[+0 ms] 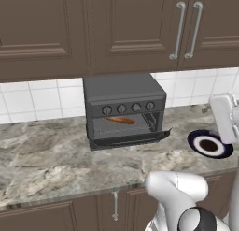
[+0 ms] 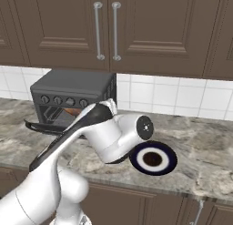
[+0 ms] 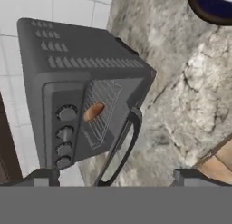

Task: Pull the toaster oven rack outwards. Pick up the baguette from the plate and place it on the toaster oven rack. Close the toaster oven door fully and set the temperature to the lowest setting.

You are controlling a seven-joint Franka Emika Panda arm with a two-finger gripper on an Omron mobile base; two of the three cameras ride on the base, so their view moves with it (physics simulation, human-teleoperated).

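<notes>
The dark grey toaster oven [image 1: 123,92] stands against the tiled wall, with its toaster oven door [image 1: 130,138] folded down and open. The baguette [image 1: 120,119] lies on the toaster oven rack [image 1: 116,127] inside the cavity. To its right, near the counter's front edge, the round blue plate [image 1: 210,144] sits empty. In the hand view my gripper [image 3: 115,177] is open and holds nothing. It hovers back from the oven [image 3: 86,73] and looks at it rolled sideways, with the baguette [image 3: 94,111], rack [image 3: 105,100], door [image 3: 118,151] and plate [image 3: 208,10] in sight.
Four knobs [image 1: 128,107] run across the oven's front above the cavity. Brown wall cabinets with long bar handles [image 1: 178,31] hang above. Marble counter [image 1: 42,155] stretches to the left of the oven. My own arm [image 2: 104,133] crosses in front of the oven in the right base view.
</notes>
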